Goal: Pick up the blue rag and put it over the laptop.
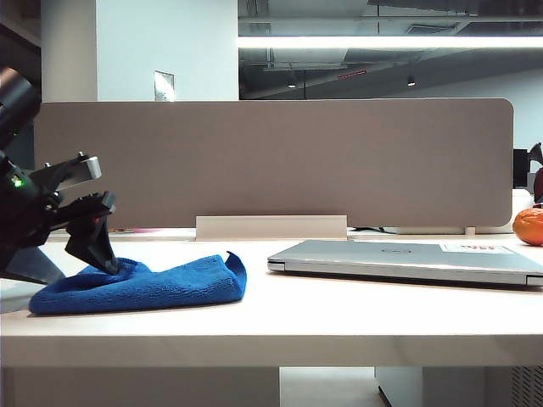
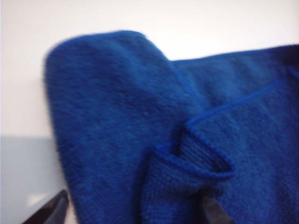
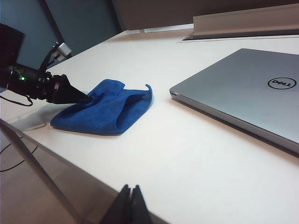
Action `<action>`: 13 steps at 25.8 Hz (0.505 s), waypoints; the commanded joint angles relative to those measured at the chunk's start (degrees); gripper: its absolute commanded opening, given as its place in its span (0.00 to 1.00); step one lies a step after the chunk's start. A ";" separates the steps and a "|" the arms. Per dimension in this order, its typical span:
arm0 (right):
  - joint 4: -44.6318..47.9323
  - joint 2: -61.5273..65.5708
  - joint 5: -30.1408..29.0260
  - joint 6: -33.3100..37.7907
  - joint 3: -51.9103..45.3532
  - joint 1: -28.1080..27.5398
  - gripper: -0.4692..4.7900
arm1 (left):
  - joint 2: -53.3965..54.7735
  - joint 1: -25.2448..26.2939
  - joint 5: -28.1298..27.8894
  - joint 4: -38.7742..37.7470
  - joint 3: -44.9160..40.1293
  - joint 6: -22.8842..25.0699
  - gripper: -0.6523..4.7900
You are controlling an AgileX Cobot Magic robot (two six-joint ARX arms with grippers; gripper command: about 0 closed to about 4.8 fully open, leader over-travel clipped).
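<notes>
Exterior view – table [image 1: 339, 318]: pale top, grey divider panel [image 1: 280, 161] standing along its far edge.
Exterior view – blue rag [image 1: 140, 287]: lies crumpled on the left part of the table, one corner curled up toward the laptop.
Exterior view – laptop [image 1: 407, 260]: closed and flat on the right part of the table, just beside the rag with a small gap between them; white sticker [image 1: 478, 248] with red print on the lid.
Exterior view – orange [image 1: 529, 226]: at the right edge, behind the laptop.
Exterior view – left gripper [image 1: 106, 259]: comes in from the left, fingertips pointing down into the left end of the rag.
Left wrist view – rag [image 2: 121, 121]: fills most of the frame, a fold standing up near the middle; picture slightly blurred.
Left wrist view – left gripper [image 2: 135, 212]: two dark fingertips [image 2: 51, 210] set wide apart, the raised fold between them; jaws spread, nothing pinched.
Right wrist view – rag [image 3: 105, 112]: on the table, well apart from this gripper.
Right wrist view – laptop [image 3: 247, 93]: lid shut, round logo [image 3: 281, 83] showing.
Right wrist view – left gripper [image 3: 84, 98]: tips touching the rag's far end.
Right wrist view – right gripper [image 3: 131, 205]: fingers pressed together, holding nothing, above the near table edge.
</notes>
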 commanded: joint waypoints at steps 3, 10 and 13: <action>0.94 -0.11 -0.09 0.04 -0.33 -0.04 0.08 | 0.94 -2.14 -1.44 0.68 0.11 -0.17 0.74; 0.96 -0.11 -0.07 0.02 -0.33 -0.04 0.08 | 1.25 -4.72 -0.68 0.07 0.09 -0.15 0.22; 0.87 -0.11 -0.07 0.02 -0.33 -0.04 0.08 | 1.18 -4.72 2.01 2.58 0.20 -0.26 0.11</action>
